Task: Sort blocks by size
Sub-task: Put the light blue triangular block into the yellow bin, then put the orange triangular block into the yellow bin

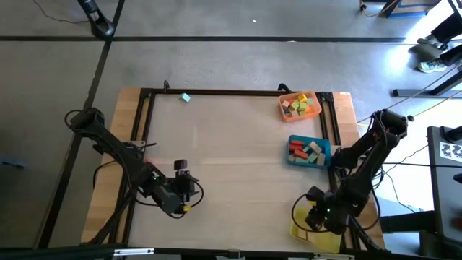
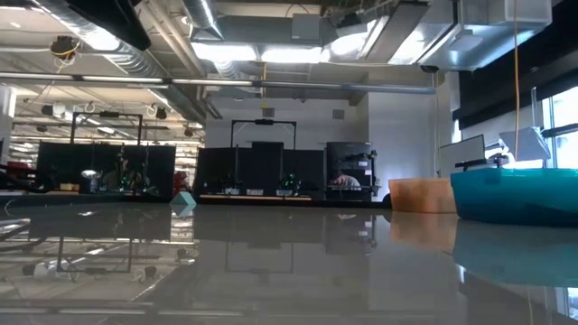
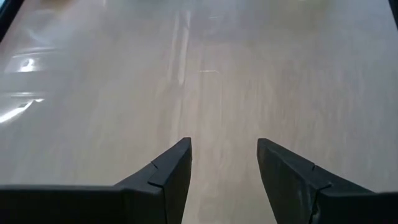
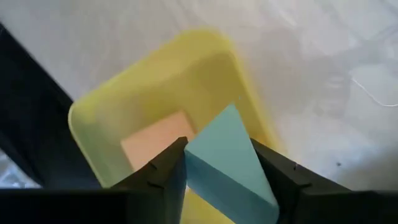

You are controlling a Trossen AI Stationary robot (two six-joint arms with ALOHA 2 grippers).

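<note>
Right wrist view shows the right gripper (image 4: 217,165) pinching a teal block (image 4: 227,158) directly above the yellow tray (image 4: 99,109), where a tan block (image 4: 152,140) already lies, while the left gripper (image 3: 222,165) hovers spread and empty over bare table.

**Colours at the sorting station**

Right claw (image 4: 217,171), dark, flanks a teal block (image 4: 227,158) above a yellow tray (image 4: 99,130) holding a tan block (image 4: 155,143). Beyond it: blue tray (image 1: 323,152), orange tray (image 1: 283,108); pale wood-grain counter (image 1: 231,159).
</note>
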